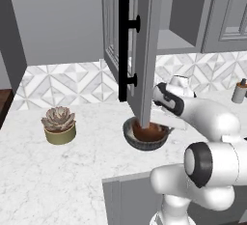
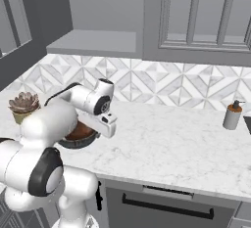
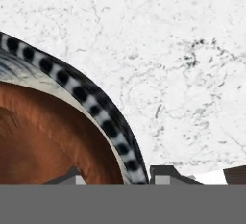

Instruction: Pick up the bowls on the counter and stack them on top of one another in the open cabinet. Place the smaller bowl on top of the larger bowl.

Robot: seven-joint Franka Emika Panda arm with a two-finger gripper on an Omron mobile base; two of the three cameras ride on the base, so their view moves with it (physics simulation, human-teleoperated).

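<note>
Nesting: small brown bowl (image 1: 148, 131) is seen inside grey bowl (image 1: 144, 142) on counter (image 1: 58, 171).
Gripper (image 3: 137, 176): lowered astride grey bowl's rim; jaws spread.
Cabinet (image 1: 178, 40): door open above.

Open cabinet door (image 1: 140, 45) hangs edge-on over nested bowls, lower corner just above smaller bowl (image 1: 148, 131) inside larger bowl (image 1: 144, 139) (blocks straight lift from left). Tool (image 3: 139, 177) straddles bowl rim. Table (image 2: 166, 144) bare to right up to soap bottle (image 2: 232, 115). Succulent pot (image 1: 60, 125) well apart, left. Cabinet shelf (image 2: 95, 42) unobstructed.
</note>
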